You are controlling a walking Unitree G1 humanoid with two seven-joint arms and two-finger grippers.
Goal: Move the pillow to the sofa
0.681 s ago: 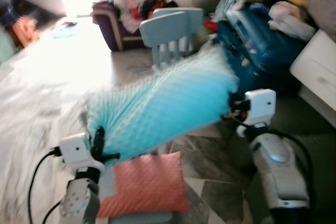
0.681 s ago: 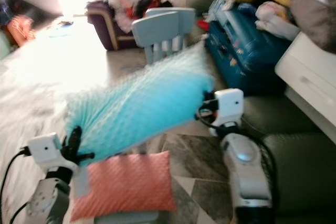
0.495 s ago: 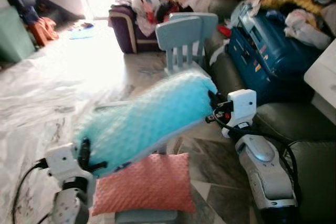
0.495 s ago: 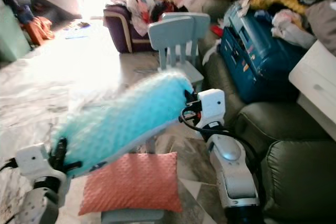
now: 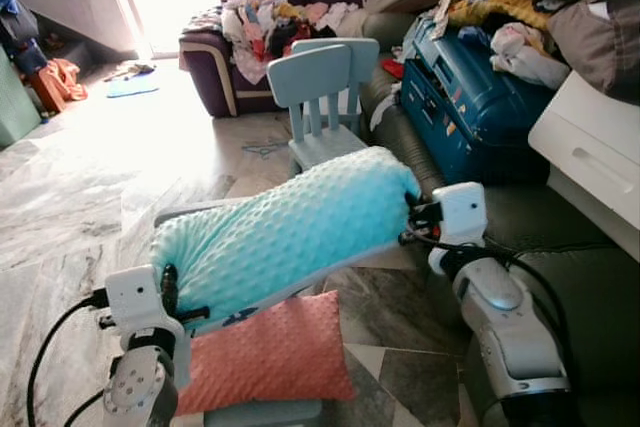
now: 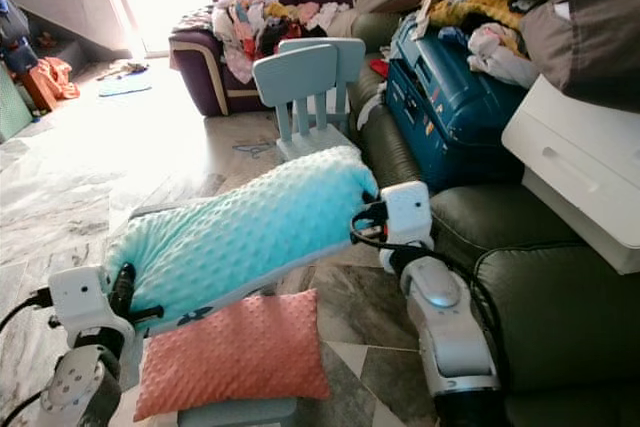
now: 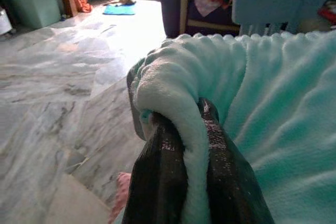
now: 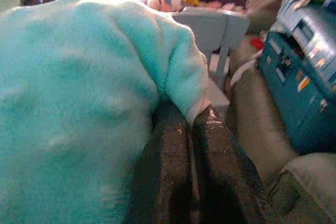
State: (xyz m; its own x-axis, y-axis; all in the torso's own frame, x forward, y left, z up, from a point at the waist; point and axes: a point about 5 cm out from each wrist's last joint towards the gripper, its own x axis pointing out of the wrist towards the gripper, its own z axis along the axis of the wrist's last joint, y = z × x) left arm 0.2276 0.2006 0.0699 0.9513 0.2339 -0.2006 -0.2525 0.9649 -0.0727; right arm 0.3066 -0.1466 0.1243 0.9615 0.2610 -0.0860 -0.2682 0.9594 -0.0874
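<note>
Dark green sofa (image 6: 560,287) on the right, blue suitcase (image 5: 470,97) piled upon it. Turquoise dotted pillow (image 5: 290,232) held aloft between both arms (tilted, right end higher) above a coral pillow (image 5: 265,355). Left gripper (image 7: 181,121) jaws clamped on one corner, right gripper (image 8: 189,121) jaws pinching the opposite corner.

floor: grey marble tile (image 5: 70,197) | on it: pale blue chair (image 5: 320,97), blue mat (image 5: 130,85)
</note>
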